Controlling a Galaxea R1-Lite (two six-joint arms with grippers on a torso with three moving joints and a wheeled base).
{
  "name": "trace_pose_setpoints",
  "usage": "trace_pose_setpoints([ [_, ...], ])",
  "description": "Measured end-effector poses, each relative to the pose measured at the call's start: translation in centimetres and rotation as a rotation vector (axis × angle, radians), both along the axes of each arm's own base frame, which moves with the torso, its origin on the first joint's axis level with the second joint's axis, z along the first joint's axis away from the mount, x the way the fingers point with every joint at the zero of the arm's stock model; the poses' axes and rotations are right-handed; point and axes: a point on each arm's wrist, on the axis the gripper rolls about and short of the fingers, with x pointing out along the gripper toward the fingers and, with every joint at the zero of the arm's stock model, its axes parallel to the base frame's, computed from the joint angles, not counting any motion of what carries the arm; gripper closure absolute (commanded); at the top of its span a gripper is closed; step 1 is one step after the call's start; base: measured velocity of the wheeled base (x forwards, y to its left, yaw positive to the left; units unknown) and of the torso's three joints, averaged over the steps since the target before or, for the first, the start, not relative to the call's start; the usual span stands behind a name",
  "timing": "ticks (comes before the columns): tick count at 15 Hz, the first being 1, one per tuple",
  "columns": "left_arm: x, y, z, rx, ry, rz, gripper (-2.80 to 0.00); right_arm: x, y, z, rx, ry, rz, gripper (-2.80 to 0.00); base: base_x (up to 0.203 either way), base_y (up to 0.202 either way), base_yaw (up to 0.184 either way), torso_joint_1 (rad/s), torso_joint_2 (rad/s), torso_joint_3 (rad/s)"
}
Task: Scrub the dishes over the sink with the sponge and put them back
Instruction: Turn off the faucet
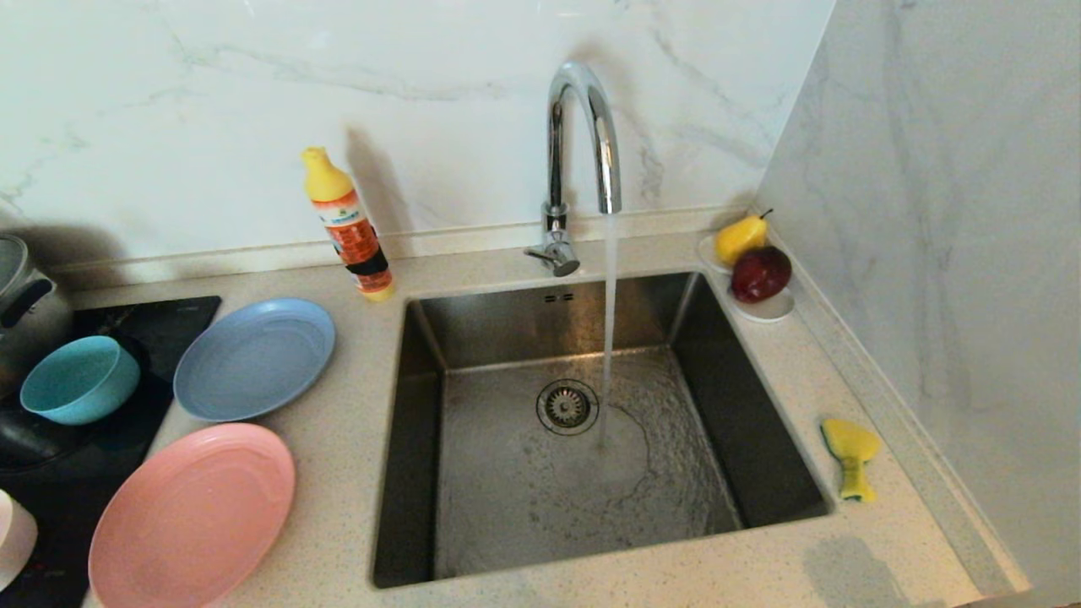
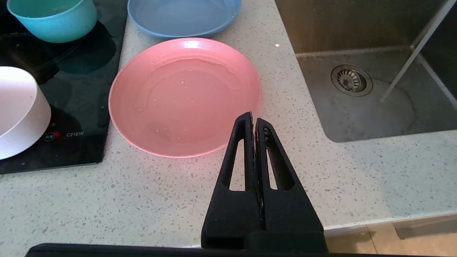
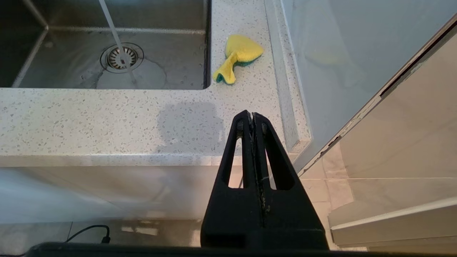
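Both arms are sitting parked at the counter's front edge, absent from the head view. The left gripper (image 2: 254, 119) is hanging with its fingers pressed together on nothing, over the near rim of the salmon-pink plate (image 2: 185, 96); the right gripper (image 3: 252, 117) is likewise closed and empty, off the counter edge, the sponge (image 3: 237, 57) well apart from it.

Judgement: either nothing is started or everything is back; the pink plate is carrying a water film, so likely the latter. If starting, the next move calls for opening the right fingers over the sponge's pinched waist.

Head view, clock positions around the sink (image 1: 473, 355):
- sponge at 3 to 4 o'clock, yellow foam, thin green backing, crumpled
- grey-blue plate (image 1: 253, 359) at 9, matte, shallow
- pink plate at 8
- teal bowl (image 1: 80, 380) farther at 9, on the black hob (image 1: 160, 317)
- pale pink bowl (image 2: 18, 110) past the pink plate at 8, upright

The tap (image 1: 583, 135) is running onto brushed steel near the drain strainer (image 1: 567, 406)
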Motion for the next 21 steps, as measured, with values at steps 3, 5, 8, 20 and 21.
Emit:
trace_pose_setpoints([
  [3,0.0,0.0,0.0,0.0,0.0,0.0,0.0,0.0,0.0,0.0,0.0,-0.003,0.0,0.0,0.0,0.0,0.0,0.0,0.0,0.0],
  [5,0.0,0.0,0.0,0.008,0.0,0.001,0.0,0.0,0.0,0.0,0.0,-0.003,0.001,0.0,0.0,0.0,0.0,0.0,0.0,0.0],
  [8,0.0,0.0,0.0,0.01,0.0,0.005,0.0,0.0,0.0,0.0,0.0,-0.003,0.001,0.0,0.0,0.0,0.0,0.0,0.0,0.0],
  [20,1.9,-0.6,16.2,-0.062,-0.019,-0.272,0.0,0.0,0.0,0.0,0.01,-0.002,0.001,0.0,0.0,0.0,0.0,0.0,0.0,0.0],
  [21,4.3,-0.7,18.1,-0.09,0.023,-0.306,0.0,0.0,0.0,0.0,0.01,-0.002,0.0,0.0,0.0,0.0,0.0,0.0,0.0,0.0],
])
